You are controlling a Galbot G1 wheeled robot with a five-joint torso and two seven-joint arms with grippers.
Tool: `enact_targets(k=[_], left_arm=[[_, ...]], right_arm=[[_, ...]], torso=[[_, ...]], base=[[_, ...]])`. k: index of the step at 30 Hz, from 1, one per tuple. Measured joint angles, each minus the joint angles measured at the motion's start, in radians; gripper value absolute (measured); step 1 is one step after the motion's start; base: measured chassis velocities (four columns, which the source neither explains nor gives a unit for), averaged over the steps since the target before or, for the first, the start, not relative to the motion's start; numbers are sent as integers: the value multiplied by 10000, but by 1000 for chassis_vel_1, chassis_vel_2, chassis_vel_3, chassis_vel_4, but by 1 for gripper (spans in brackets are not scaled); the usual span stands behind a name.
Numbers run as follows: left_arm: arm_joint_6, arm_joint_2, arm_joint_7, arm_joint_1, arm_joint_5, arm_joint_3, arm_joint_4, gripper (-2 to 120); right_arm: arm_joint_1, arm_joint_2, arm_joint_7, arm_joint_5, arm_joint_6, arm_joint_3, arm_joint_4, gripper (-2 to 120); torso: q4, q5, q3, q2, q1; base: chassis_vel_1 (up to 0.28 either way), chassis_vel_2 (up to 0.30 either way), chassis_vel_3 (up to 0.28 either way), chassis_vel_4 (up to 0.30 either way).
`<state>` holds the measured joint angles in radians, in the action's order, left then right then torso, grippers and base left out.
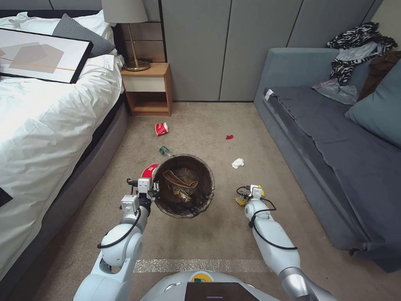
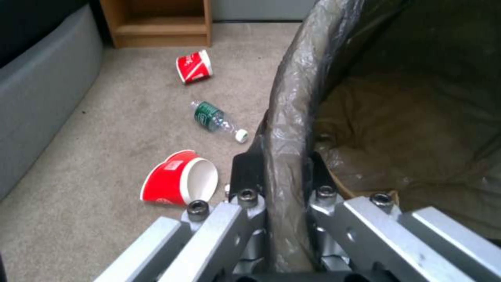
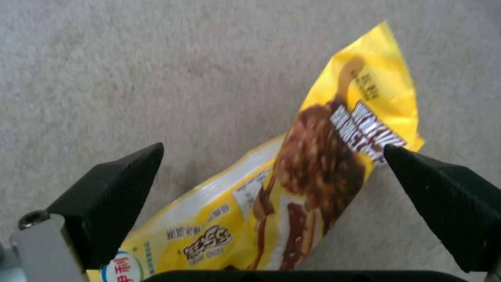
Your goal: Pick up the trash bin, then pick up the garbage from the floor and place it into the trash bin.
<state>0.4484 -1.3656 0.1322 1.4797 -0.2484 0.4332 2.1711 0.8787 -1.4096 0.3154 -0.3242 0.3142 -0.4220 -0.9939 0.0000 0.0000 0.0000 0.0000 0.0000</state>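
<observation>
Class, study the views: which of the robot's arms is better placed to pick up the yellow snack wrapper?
Right. The right gripper hangs open directly above the yellow wrapper on the carpet, while the left gripper is clamped on the trash bin rim.

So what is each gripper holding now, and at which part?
Left gripper clamps the trash bin at its bag-covered rim. Right gripper holds nothing: open, astride the yellow wrapper on the carpet.

We count two red paper cups (image 2: pixel 194 67) (image 2: pixel 180 183), one green-labelled bottle (image 2: pixel 215 119), one yellow snack wrapper (image 3: pixel 292 184), one white tissue (image 1: pixel 237 163), one small red scrap (image 1: pixel 229 136) and one trash bin (image 1: pixel 184 186).
</observation>
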Motion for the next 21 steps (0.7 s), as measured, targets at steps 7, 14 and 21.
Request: enact_targets(k=[7,14,21], left_arm=[[-1,-1,6,-8,4,-6,0,3],[-1,-13,20,-32,6,-29,-12,3],[6,-27,28,-54,13,-59,-25,3]], right_arm=[[-20,-66,-70,-30,-158,-60,375,92],[-21,-59,-110,-18,-315,-102,531,66],[-16,-52,-124,3,-406,-113,567,43]], torso=[[0,0,0,0,0],[0,0,0,0,0],[0,0,0,1,0]], base=[[0,0,0,0],[0,0,0,0],[0,0,0,0]])
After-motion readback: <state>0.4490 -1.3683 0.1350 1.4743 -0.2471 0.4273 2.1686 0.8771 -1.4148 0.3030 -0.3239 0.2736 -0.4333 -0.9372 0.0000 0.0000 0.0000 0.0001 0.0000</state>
